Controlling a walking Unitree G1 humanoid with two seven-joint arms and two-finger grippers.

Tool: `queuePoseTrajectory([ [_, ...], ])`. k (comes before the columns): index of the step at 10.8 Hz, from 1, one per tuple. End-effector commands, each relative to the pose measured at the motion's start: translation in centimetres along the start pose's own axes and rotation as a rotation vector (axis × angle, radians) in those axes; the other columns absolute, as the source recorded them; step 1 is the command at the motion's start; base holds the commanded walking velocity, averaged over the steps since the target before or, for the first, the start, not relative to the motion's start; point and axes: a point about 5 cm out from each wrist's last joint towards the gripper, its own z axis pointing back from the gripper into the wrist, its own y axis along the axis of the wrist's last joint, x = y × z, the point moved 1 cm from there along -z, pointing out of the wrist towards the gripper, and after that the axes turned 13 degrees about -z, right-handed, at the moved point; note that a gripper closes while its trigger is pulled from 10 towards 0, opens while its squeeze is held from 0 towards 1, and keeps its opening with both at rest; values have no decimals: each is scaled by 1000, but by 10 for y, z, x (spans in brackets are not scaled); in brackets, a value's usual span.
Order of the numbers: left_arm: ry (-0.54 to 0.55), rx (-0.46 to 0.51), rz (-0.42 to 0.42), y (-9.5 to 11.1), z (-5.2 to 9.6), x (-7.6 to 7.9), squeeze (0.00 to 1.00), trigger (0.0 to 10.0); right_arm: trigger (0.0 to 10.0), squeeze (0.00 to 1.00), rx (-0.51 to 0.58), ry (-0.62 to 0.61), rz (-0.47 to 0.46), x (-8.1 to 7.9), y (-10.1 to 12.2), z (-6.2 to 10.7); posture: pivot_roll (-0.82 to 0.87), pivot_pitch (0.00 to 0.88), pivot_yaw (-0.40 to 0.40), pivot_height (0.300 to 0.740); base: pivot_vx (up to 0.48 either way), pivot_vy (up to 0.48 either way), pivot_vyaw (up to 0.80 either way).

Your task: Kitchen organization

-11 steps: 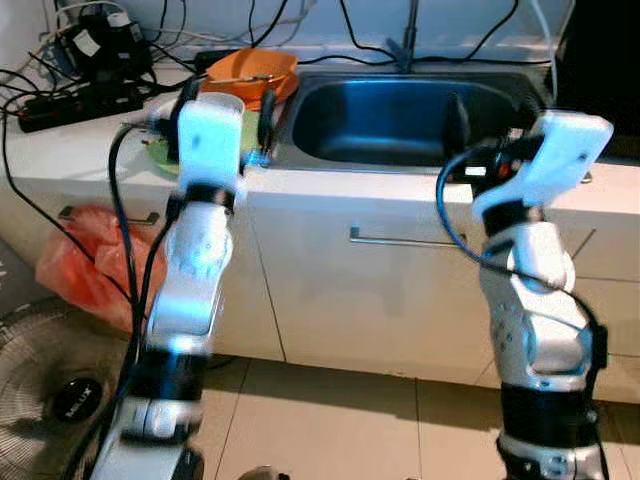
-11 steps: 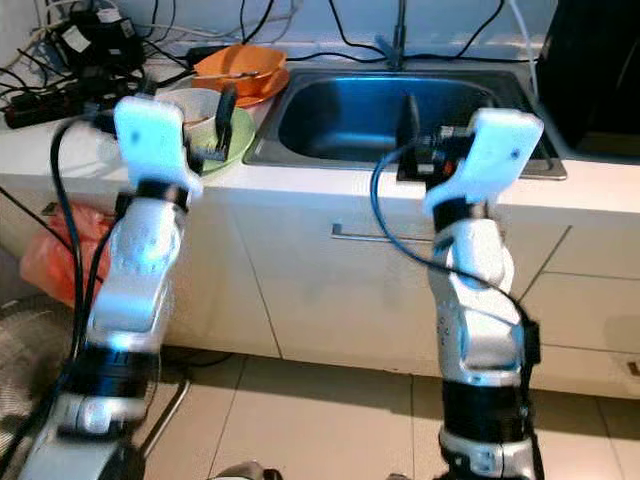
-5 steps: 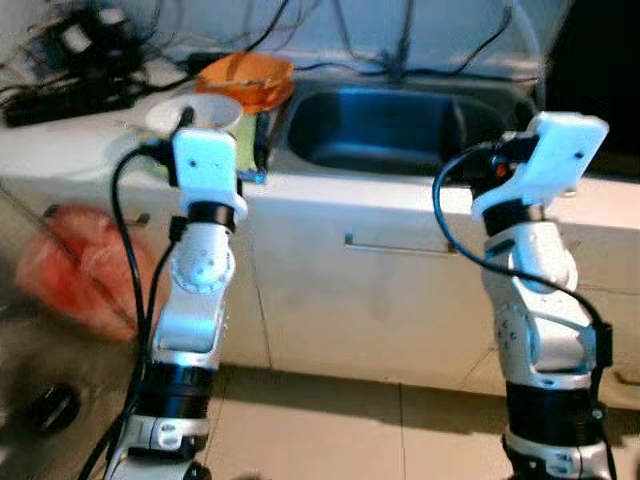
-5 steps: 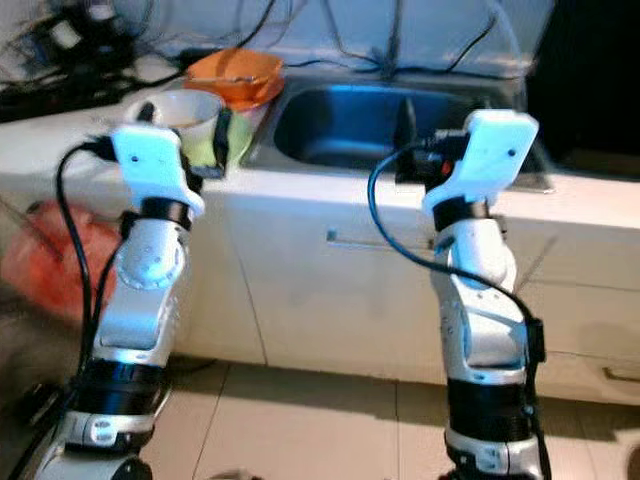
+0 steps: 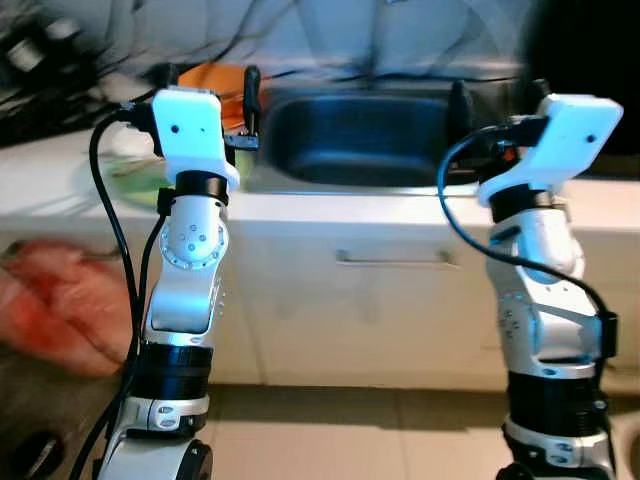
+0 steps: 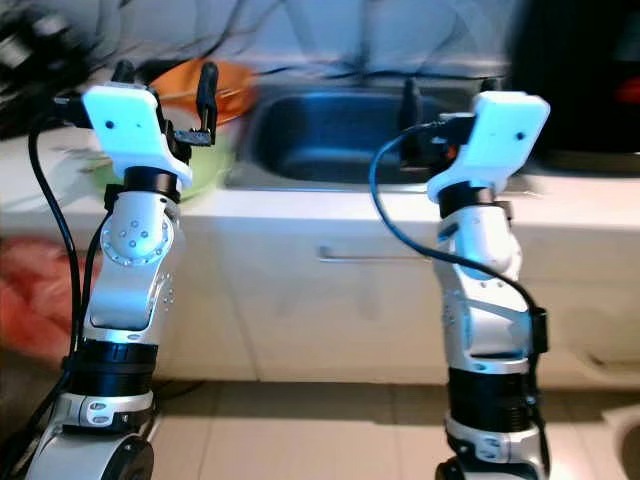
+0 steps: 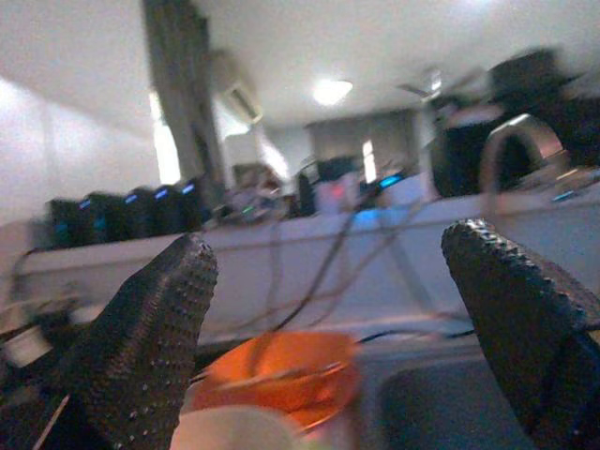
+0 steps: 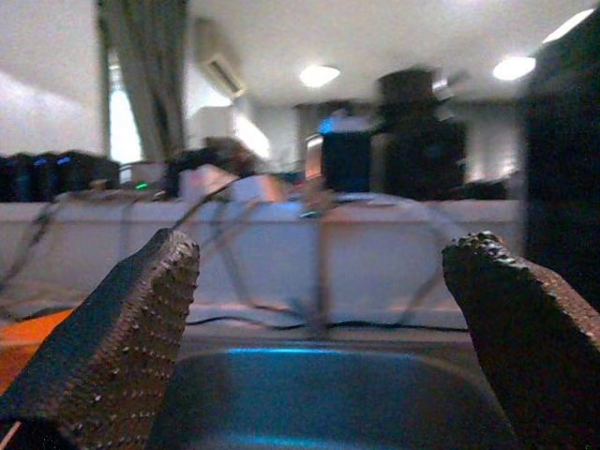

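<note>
An orange bowl [image 7: 281,370] stands on the white counter just left of the steel sink [image 5: 370,125]. A white bowl [image 7: 230,433] sits nearer me, on a green plate [image 6: 205,165]. My left gripper [image 5: 212,74] is raised above the counter's front edge, open, pointing over these dishes with nothing between its fingers [image 7: 141,347]. My right gripper [image 5: 500,92] is held up in front of the sink, open and empty, looking across the basin [image 8: 328,394]. The head views are blurred.
A curved tap [image 7: 511,141] rises behind the sink. Cables and power strips [image 5: 40,50] crowd the back left of the counter. Below it are white cabinet doors with a bar handle [image 5: 395,260]. A red plastic bag [image 5: 50,300] hangs from a door handle at the left.
The whole picture has shifted and blurred, so the camera has moved. Both arms stand a little higher against the counter. Both grippers stay open and empty.
</note>
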Motion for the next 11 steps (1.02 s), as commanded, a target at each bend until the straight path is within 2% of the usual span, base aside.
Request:
queuePoseTrajectory([
  [1,-6,-2,-2,2,-3,-1,0,10000,10000,0,5,9,-5,-4,0,2,9,0,28,740,416,0,0],
  [3,-27,6,6,4,-4,2,0,10000,10000,0,8,7,-15,-8,-1,4,11,0,38,740,433,0,0],
  [7,-36,39,1,10,-6,5,0,10000,10000,0,74,12,20,-13,14,-3,8,0,40,740,0,0,0],
  [11,-40,27,-11,6,-12,1,0,10000,10000,0,58,-11,4,-15,8,-2,14,0,55,740,0,0,-800],
])
